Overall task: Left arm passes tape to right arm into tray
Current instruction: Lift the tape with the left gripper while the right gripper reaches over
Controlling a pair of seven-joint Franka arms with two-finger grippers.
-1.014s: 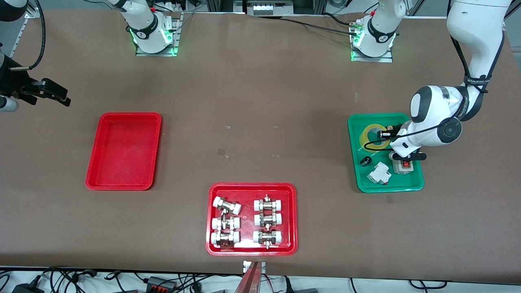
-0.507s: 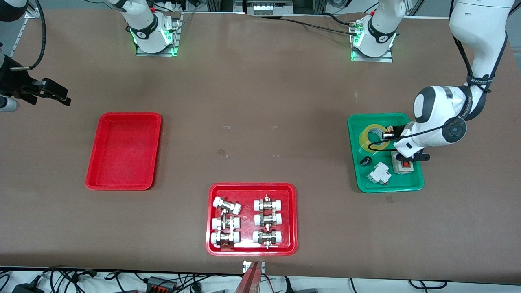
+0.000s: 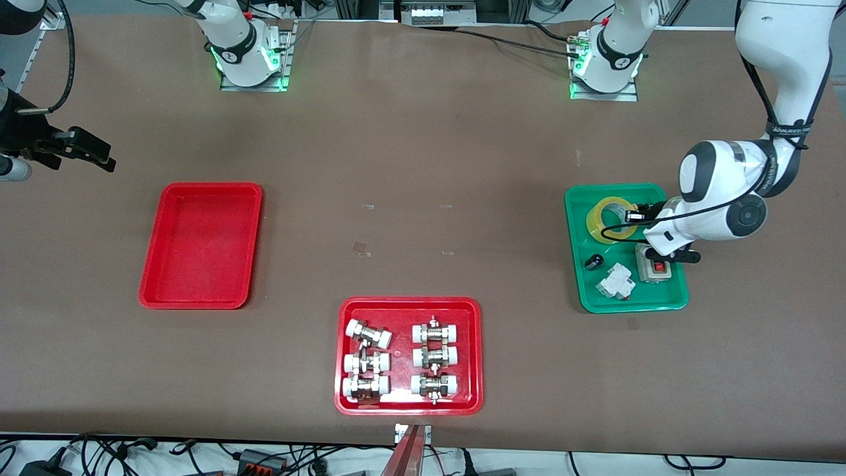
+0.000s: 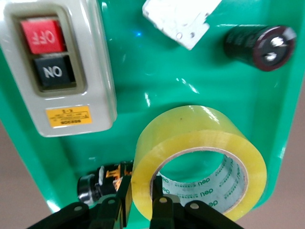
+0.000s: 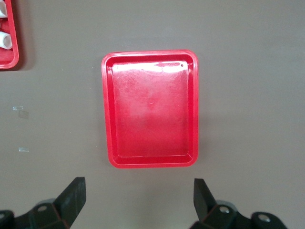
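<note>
The yellow tape (image 3: 607,218) lies in the green tray (image 3: 634,305) at the left arm's end of the table. My left gripper (image 3: 638,215) is down in that tray, shut on the tape. In the left wrist view one finger of the left gripper (image 4: 140,193) sits outside the tape's (image 4: 200,138) yellow wall and the other inside its pale core. The plain red tray (image 3: 201,244) lies at the right arm's end, also seen in the right wrist view (image 5: 150,117). My right gripper (image 3: 82,151) waits open and empty in the air beside it, shown in the right wrist view (image 5: 138,193).
The green tray also holds a grey ON/OFF switch box (image 3: 654,268) (image 4: 57,67), a white breaker (image 3: 615,281) (image 4: 178,19) and a black capacitor (image 3: 593,262) (image 4: 259,45). A red tray (image 3: 408,304) with white-capped metal fittings lies nearest the front camera, mid-table.
The left arm's wrist and elbow have shifted a little toward the left arm's end of the table, and the tape has shifted slightly with the gripper. The right arm has not moved.
</note>
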